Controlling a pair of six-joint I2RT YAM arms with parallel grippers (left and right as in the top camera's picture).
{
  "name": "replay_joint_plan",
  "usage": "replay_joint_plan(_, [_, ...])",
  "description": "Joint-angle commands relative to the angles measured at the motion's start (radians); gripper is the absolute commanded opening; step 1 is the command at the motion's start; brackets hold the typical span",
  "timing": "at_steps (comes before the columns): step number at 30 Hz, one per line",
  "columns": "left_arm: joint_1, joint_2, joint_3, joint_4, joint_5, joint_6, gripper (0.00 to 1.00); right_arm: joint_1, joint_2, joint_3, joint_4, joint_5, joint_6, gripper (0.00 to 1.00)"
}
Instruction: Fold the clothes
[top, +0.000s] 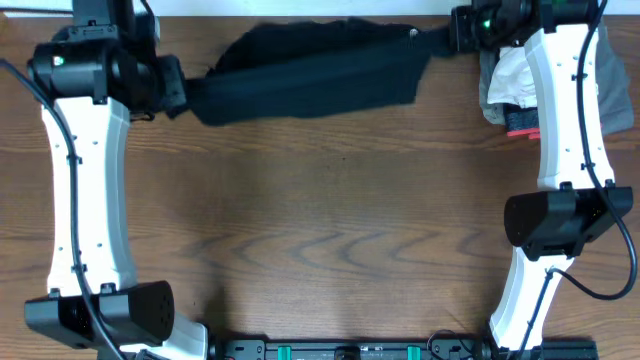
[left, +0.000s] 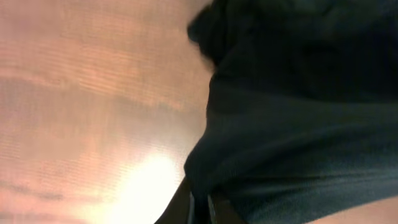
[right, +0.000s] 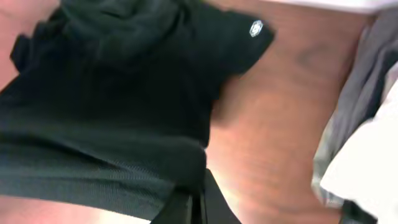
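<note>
At the far edge of the brown wooden surface (top: 330, 230), my left claw (top: 185, 98) and right claw (top: 450, 38), both clamped shut on its ends, hold the soft black short-sleeved T-shirt (top: 310, 70) stretched between them, long axis running left to right, neither arm nearer.

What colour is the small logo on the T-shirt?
White logo on the black T-shirt; best in the right wrist view.

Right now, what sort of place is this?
Probably a robot lab bench set up for laundry folding: a white left arm and right arm at a wood-grain table, a black T-shirt stretched between them, and a pile of other garments by the right arm.
</note>
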Motion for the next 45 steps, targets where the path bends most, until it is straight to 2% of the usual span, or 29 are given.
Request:
replay_joint_plan(1, [0.045,-0.019,0.009,-0.068,-0.126,0.012,0.06,-0.069,-0.027,0.011,-0.065,0.115,0.011,0.01])
replay_joint_plan(7, [0.045,-0.019,-0.022,-0.214,-0.126,-0.008,0.06,-0.059,-0.027,0.010,-0.253,0.108,0.014,0.02])
replay_joint_plan(13, [0.044,-0.019,-0.150,-0.227,-0.126,-0.034,0.06,-0.053,-0.027,0.008,-0.364,0.109,0.013,0.01])
replay_joint_plan(18, [0.045,-0.019,-0.300,-0.190,-0.125,-0.067,0.06,-0.044,-0.026,-0.022,-0.362,0.052,0.017,0.01])
replay_joint_plan(24, [0.044,-0.019,-0.447,-0.135,-0.099,-0.067,0.06,-0.021,-0.026,-0.169,-0.363,0.068,0.018,0.01])
replay_joint_plan(36, [0.043,-0.019,-0.596,-0.054,-0.053,-0.086,0.06,-0.020,-0.026,-0.493,-0.280,0.113,0.037,0.01])
replay_joint_plan(45, [0.043,-0.019,-0.697,-0.015,-0.050,-0.147,0.07,-0.023,-0.026,-0.583,-0.268,0.113,0.045,0.01])
